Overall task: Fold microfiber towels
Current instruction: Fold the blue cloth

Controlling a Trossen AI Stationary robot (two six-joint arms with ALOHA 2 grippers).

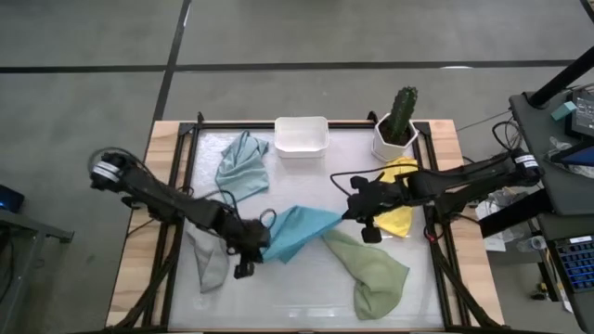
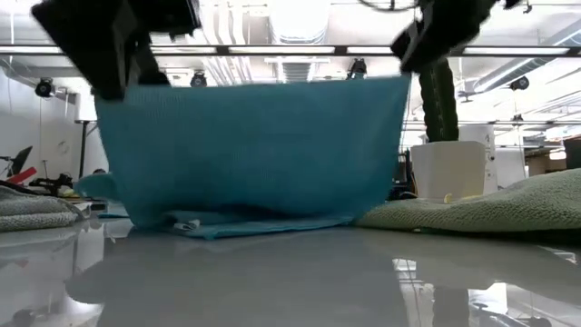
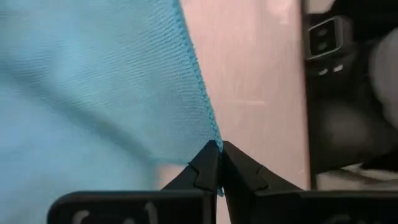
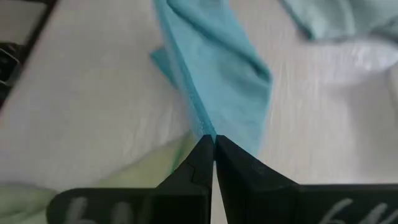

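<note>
Left end effector [image 3: 219, 163]: fingers clenched on a stitched corner of the bright blue towel [image 1: 297, 232], over the front left-centre of the bench [image 1: 306, 311]. Right end effector [image 4: 214, 155]: fingers likewise clenched on an opposite corner of the same towel, toward the middle of the bench.

The low view alone shows the blue towel lifted and stretched between the two grips as a hanging sheet, top edge nearly level, lower edge bunched on the bench surface. The high view shows it only as a slanted blue shape between the arms. The wrist views alone show the pinch points: each corner sits right at the closed fingertips, and the left wrist view shows a fine knit weave with an overlocked hem.

Other towels lie crumpled on the glossy white bench top. Sage green towel [image 1: 371, 269]: front right, plush, seen in the low view as a low mound. Yellow towel [image 1: 399, 199]: partly under the right arm. Pale blue-grey towel [image 1: 243, 165]: rear left. Grey towel [image 1: 209, 262]: front left, beside the left arm.

White tub [image 1: 302, 135]: rear centre, rectangular. Potted cactus [image 1: 399, 121]: rear right, in a white faceted pot.
</note>
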